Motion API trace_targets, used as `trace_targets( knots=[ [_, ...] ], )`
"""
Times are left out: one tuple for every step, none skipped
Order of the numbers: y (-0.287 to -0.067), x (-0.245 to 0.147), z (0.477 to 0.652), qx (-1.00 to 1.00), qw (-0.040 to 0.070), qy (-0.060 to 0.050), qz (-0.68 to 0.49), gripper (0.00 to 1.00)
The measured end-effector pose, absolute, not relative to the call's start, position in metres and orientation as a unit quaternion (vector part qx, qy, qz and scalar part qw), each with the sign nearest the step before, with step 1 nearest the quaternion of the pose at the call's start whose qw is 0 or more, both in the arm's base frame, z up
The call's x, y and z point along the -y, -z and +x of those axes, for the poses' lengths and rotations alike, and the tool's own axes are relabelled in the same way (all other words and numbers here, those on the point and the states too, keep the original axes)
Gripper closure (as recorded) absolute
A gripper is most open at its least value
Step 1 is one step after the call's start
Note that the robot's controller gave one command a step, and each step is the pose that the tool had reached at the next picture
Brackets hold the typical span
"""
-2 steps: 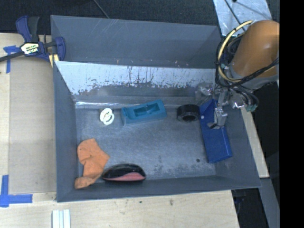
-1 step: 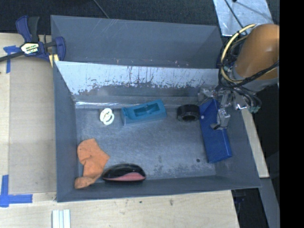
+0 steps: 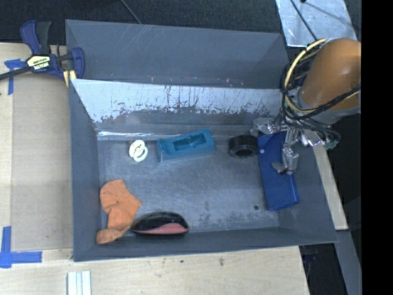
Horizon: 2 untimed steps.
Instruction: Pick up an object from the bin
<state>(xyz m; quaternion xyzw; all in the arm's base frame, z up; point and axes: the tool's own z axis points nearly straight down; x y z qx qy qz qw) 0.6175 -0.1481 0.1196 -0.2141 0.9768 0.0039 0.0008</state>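
Gripper over dark-blue flat slab against right wall of bin, next to black roll; open or closed: can't tell.

One camera looks down from above, somewhat sidelong, on the whole bin.

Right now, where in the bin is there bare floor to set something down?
Barest: the middle of the bin floor, between the light blue block, the dark blue slab and the black-and-pink oval. Crowded: the back row, with white ring, block and black roll; the gripper sits over the slab; orange cloth fills the front-left.
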Motion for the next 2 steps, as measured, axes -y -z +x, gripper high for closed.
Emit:
trace_targets(
  knots=[
    [-0.118,0.135,0.621,-0.956,0.002,-0.003,-0.294,0.0],
    [-0.12,0.121,0.625,-0.934,0.002,0.0,-0.358,0.0]
  ],
)
